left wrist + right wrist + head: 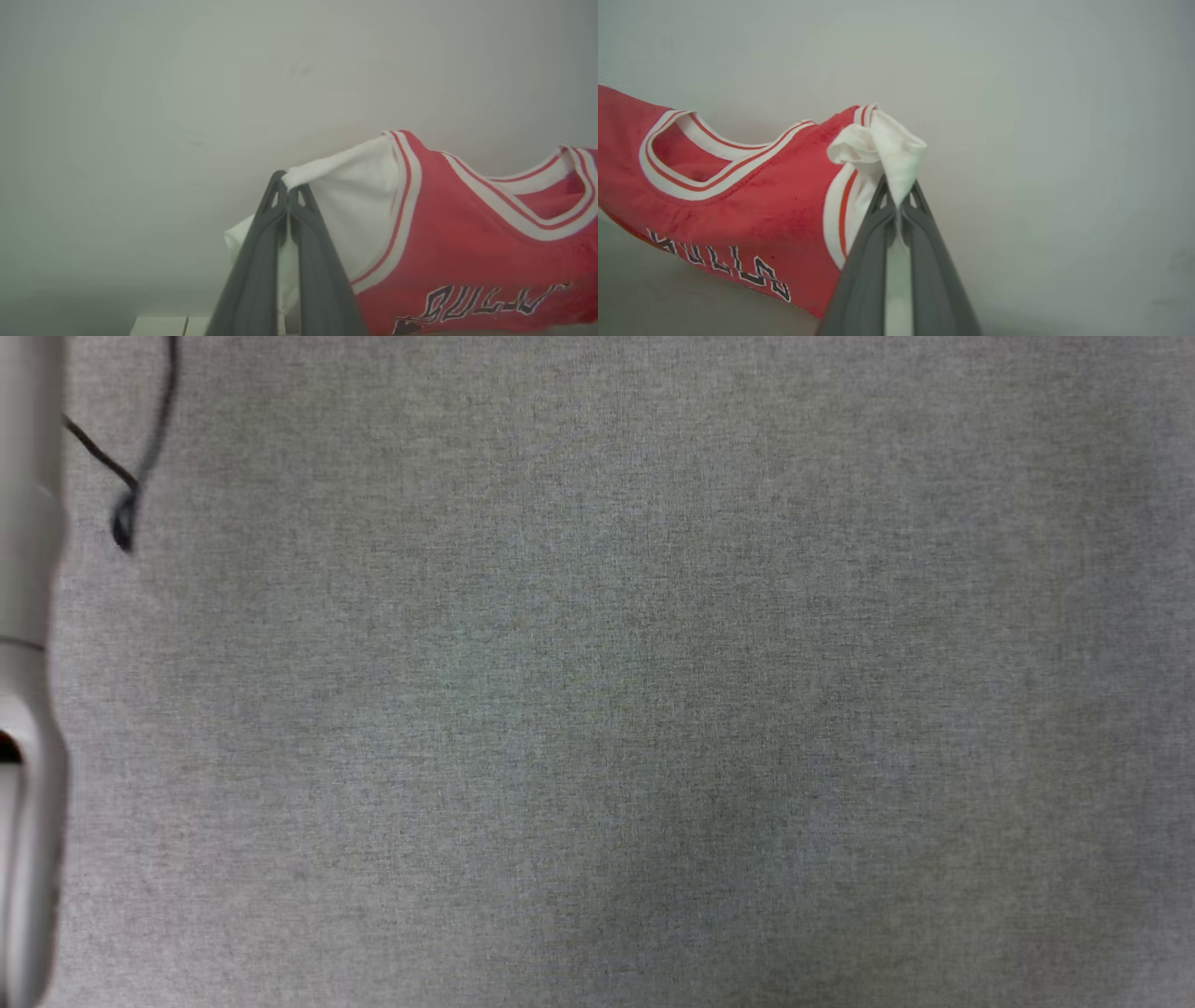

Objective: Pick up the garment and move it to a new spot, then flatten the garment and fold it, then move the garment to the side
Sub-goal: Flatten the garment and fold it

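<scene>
Red Bulls jersey held aloft: left claw pinching white sleeve, body at 3 o'clock; right claw likewise (body at 9 o'clock). Flattening, folding, side-move apparently remain.

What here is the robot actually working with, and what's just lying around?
In the job: garment, left gripper, right gripper, both grippers shut on it.
Just lying about: black cable, grey cloth surface.

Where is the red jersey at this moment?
The garment is held between the two grippers: the left gripper pinches one white sleeve, and the right gripper pinches the other.
</scene>
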Robot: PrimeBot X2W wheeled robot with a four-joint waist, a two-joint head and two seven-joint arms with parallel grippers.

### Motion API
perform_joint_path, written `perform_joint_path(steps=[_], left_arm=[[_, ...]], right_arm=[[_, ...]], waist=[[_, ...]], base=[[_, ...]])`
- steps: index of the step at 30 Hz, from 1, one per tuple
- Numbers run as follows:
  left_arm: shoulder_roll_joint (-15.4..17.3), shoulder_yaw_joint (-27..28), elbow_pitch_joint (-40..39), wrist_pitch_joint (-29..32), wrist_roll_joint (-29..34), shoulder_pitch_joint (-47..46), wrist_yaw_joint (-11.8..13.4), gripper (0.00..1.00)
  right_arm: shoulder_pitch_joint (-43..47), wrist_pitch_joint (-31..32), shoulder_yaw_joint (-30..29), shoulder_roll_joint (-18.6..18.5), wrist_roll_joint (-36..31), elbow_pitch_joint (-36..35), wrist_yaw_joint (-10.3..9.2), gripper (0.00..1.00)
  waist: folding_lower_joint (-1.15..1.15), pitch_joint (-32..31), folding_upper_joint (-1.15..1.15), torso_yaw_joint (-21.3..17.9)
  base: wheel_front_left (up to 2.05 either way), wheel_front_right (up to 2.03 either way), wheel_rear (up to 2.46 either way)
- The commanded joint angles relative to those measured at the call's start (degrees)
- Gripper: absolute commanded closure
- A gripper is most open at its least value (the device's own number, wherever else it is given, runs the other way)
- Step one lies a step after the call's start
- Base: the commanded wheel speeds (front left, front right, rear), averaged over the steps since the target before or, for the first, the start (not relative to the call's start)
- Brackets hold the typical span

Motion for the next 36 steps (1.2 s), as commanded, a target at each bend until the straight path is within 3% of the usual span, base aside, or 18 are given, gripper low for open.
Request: perform_joint_path(steps=[1,7,10,15,25,36], left_arm=[[-0.65,0.44,1.86,-1.09,-0.71,2.23,-0.88,1.00],[-1.27,2.38,3.98,-2.57,-2.93,12.33,-3.19,1.00],[-1.02,4.06,1.70,-2.62,-3.06,17.00,-3.50,1.00],[-1.27,8.84,-6.11,-2.61,-2.26,33.27,-3.59,1.00],[-3.61,14.26,-23.78,-2.63,0.26,65.92,0.92,1.00],[-3.47,12.98,-44.88,3.20,2.72,92.56,11.54,1.00]], right_arm=[[2.47,-1.32,0.40,0.44,1.05,2.12,-0.05,1.00],[11.84,-5.80,2.18,1.58,5.22,5.26,-0.04,1.00],[16.29,-7.19,3.16,1.33,7.16,5.01,-0.04,1.00],[28.35,-9.53,6.19,0.11,10.81,2.36,-0.04,1.00],[53.94,-8.48,7.58,-2.50,14.56,-9.09,-0.05,1.00],[82.59,0.51,0.05,-2.31,9.73,-27.16,-0.06,1.00]], waist=[[-0.01,-0.38,0.00,0.10],[-0.01,-4.30,0.00,0.25],[-0.01,-6.35,0.00,0.30],[-0.01,-12.60,0.00,0.02],[-0.01,-23.28,0.00,-1.21],[-0.01,-30.92,0.00,-0.94]], base=[[0.00,0.00,0.00],[0.00,0.00,0.00],[0.00,0.00,0.00],[0.00,0.00,0.00],[0.00,0.00,0.00],[0.00,0.00,0.00]])
